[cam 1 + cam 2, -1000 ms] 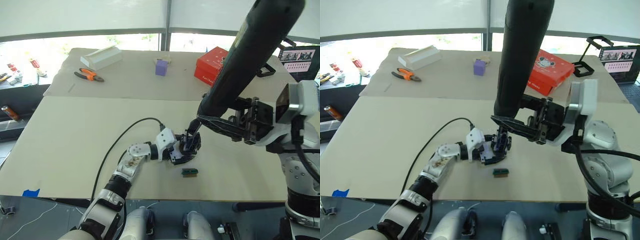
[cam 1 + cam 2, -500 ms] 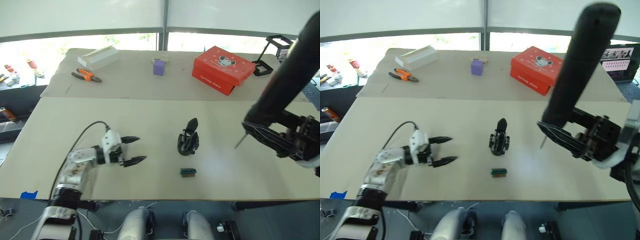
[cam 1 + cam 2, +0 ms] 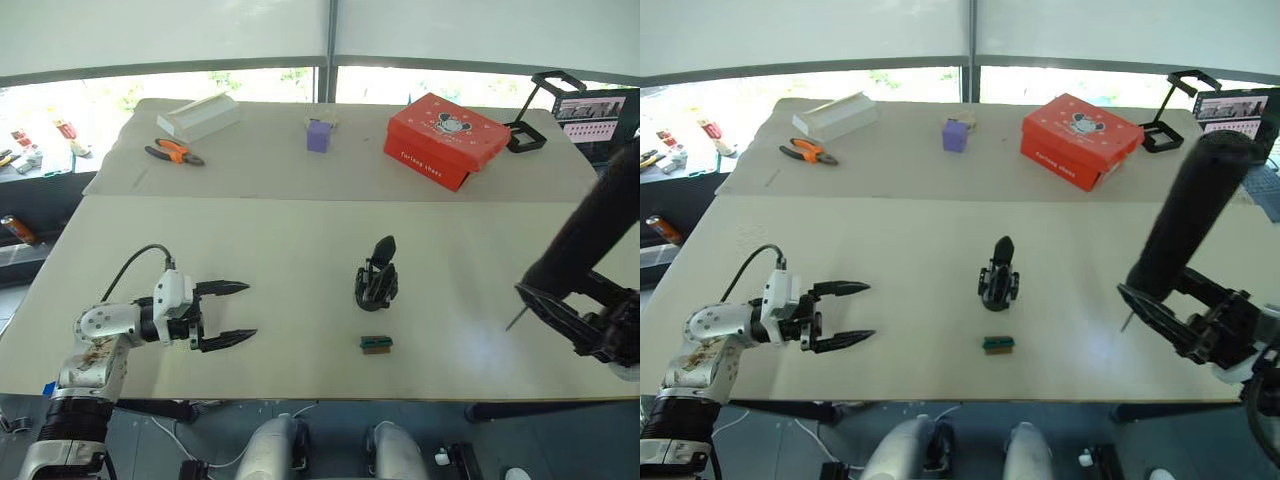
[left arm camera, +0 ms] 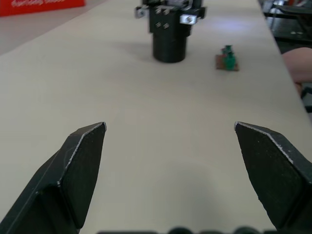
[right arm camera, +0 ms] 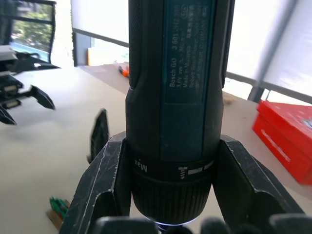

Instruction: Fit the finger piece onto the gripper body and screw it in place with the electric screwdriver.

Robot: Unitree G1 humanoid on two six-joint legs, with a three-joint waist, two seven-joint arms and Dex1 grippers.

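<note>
The gripper body [image 3: 377,281] stands upright near the middle of the table, one black pointed finger sticking up from its round base. The finger piece is out of view as a separate part. My left gripper [image 3: 870,311] hovers open and empty well to the left of the body, with its fingers [image 4: 83,161] pointing at it. At the right, my right gripper [image 3: 1150,300] is shut on the electric screwdriver [image 3: 1192,218]. The screwdriver is tilted, and its thin bit [image 3: 1125,322] points down at the table, well away from the body.
A small green-brown block [image 3: 377,344] lies just in front of the gripper body. On the far table stand a red box [image 3: 443,138], a purple block [image 3: 321,135], orange-handled pliers [image 3: 176,151] and a white box [image 3: 201,115]. A black stand [image 3: 536,110] sits at the far right.
My left gripper drew back from the gripper body to the left. My right arm carried the screwdriver off the body, to the right and lower. The body now stands alone.
</note>
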